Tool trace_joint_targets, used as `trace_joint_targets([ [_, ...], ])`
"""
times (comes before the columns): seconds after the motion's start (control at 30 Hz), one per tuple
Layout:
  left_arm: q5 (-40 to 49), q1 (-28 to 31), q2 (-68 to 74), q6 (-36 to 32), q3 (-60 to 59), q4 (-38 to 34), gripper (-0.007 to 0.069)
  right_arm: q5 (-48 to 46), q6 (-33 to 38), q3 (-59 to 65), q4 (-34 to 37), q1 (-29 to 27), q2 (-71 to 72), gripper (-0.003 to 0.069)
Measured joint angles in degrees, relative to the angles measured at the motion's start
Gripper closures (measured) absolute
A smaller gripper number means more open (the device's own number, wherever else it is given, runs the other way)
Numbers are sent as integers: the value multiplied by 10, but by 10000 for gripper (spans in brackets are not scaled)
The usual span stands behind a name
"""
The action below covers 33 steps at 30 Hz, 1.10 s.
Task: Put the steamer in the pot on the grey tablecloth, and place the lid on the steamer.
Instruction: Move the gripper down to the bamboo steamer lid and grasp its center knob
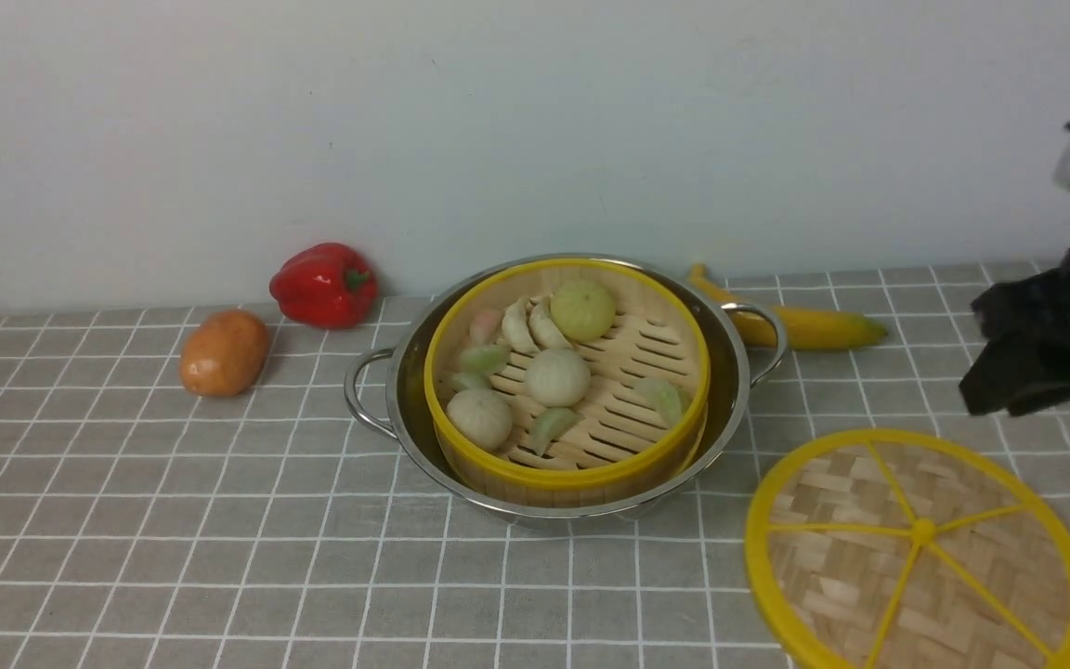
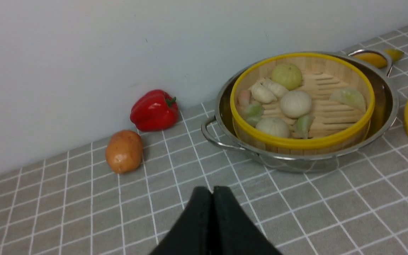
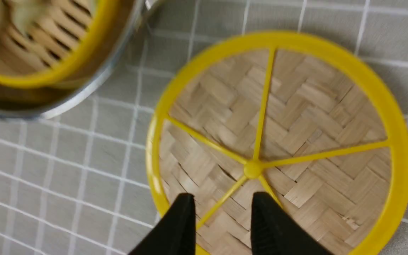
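Observation:
The steamer, a bamboo basket with yellow rims, sits inside the shiny steel pot on the grey tablecloth. Buns and dumplings lie on its slatted floor. The lid, a flat woven disc with yellow spokes, lies on the cloth to the pot's right and nearer to me. My right gripper hovers over the lid near its centre knob, open with nothing between its fingers. My left gripper is shut and empty, above the cloth in front of the pot. It does not show in the front view.
A red bell pepper and a potato lie to the left of the pot near the wall. A banana lies behind the pot's right handle. My right arm hangs dark at the right edge.

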<state>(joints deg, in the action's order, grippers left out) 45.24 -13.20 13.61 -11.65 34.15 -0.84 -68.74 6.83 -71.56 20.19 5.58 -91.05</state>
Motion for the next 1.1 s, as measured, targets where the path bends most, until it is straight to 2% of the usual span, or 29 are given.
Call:
trace_joint_targets([
  [0.03,0,0,-4,0,-3,0,646,1,-2,0,-4,5,-3,417],
  [0.07,0,0,-15,0,-19,0,646,5,-22,0,-42,42,-11,417],
  [0.1,0,0,-16,0,-20,0,646,6,-26,0,-54,52,-13,417],
  [0.17,0,0,-23,0,-31,0,646,7,-68,-1,-129,100,-23,417],
  [0.23,-2,0,-23,0,-32,0,644,8,-110,-1,-190,122,-33,417],
  [0.3,-4,0,-23,0,-32,0,643,12,-129,-1,-212,126,-41,417],
  [1.1,-13,0,-23,0,-36,0,633,49,-139,-1,-222,125,-159,417],
])
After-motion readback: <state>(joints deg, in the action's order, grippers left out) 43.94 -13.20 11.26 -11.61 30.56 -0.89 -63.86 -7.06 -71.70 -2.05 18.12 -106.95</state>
